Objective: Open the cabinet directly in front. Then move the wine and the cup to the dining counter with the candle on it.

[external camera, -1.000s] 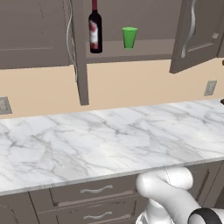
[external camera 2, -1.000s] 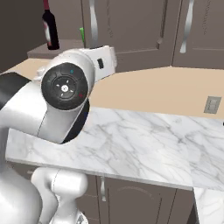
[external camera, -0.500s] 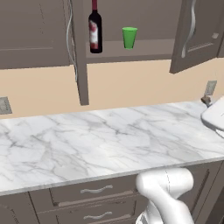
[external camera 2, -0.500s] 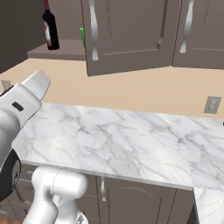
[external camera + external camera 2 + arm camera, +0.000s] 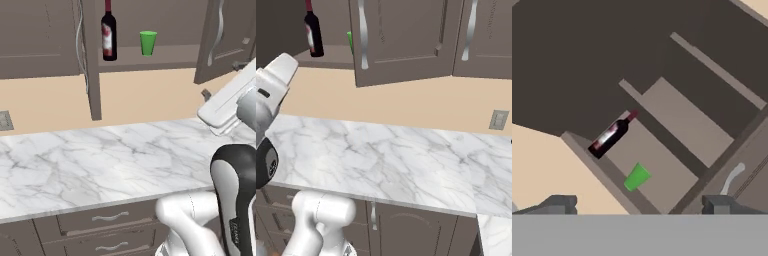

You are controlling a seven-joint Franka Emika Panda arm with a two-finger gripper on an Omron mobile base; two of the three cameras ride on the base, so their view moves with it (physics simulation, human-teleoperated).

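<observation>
Hand view: wine [image 5: 611, 135] beside cup [image 5: 636, 177] in opened cabinet [image 5: 677, 115], jaws apart, empty

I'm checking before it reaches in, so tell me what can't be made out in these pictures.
- Cup: right base view, mostly hidden behind the open cabinet door.
- Wine: left base view, its top cut off by the frame edge.
- Gripper: hand view, fingertips barely show; nothing is between them.

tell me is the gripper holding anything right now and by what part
Nothing is held. In the hand view the gripper has its jaws spread with only empty space between them, while the wine and the cup stand untouched on the cabinet shelf.
</observation>
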